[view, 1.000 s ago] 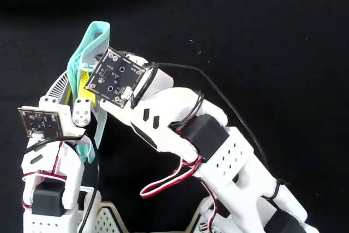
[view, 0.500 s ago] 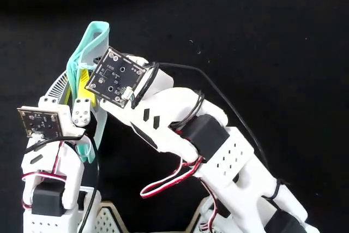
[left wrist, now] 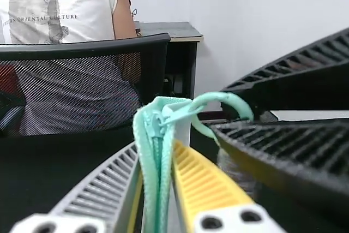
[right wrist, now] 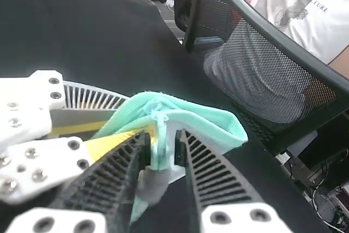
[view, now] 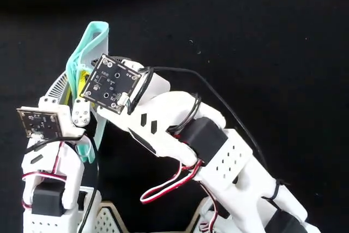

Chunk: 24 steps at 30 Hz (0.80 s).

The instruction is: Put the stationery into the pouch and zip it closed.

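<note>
A mint-green pouch point(view: 91, 41) is held on edge above the black table at the left. My left gripper point(left wrist: 158, 200) is shut on the pouch's point(left wrist: 157, 151) near end, which is pinched between its grey and yellow fingers. My right gripper point(right wrist: 162, 151) is part open around the pouch's zipper pull point(right wrist: 160, 147), which sits between its two black ribbed fingers. The pouch point(right wrist: 180, 117) bunches up just beyond them. In the high view the right arm's camera board point(view: 109, 83) hides the spot where the right gripper meets the pouch.
The right arm point(view: 218, 151) lies diagonally across the table's front half. The left arm point(view: 52, 156) stands at the front left. A black mesh chair point(left wrist: 71, 85) with a person on it is beyond the table's edge.
My right gripper has shifted slightly left and toward the front along the pouch. The left arm and the pouch have stayed put.
</note>
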Available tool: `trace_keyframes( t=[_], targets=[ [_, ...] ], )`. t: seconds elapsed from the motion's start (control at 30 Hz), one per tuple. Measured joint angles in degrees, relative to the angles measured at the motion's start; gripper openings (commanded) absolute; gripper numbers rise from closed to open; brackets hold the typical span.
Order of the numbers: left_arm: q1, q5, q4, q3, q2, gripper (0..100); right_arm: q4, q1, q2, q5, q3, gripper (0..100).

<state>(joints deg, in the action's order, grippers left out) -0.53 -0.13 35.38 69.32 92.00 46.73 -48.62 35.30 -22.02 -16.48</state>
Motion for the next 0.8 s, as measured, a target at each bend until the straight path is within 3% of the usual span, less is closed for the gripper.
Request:
trace_keyframes(
  t=[0.17, 0.47, 0.8],
  targets=[
    [-1.23, 0.00, -0.09, 0.09, 0.00, 3, 0.00, 0.00, 0.00, 0.00, 0.00, 1.0],
    [-1.32, 0.00, -0.09, 0.18, 0.00, 3, 0.00, 0.00, 0.09, 0.00, 0.00, 1.2],
    [-1.41, 0.00, -0.18, 0.79, 0.00, 3, -2.02, 5.54, 0.09, 0.00, 0.00, 1.2]
  ],
)
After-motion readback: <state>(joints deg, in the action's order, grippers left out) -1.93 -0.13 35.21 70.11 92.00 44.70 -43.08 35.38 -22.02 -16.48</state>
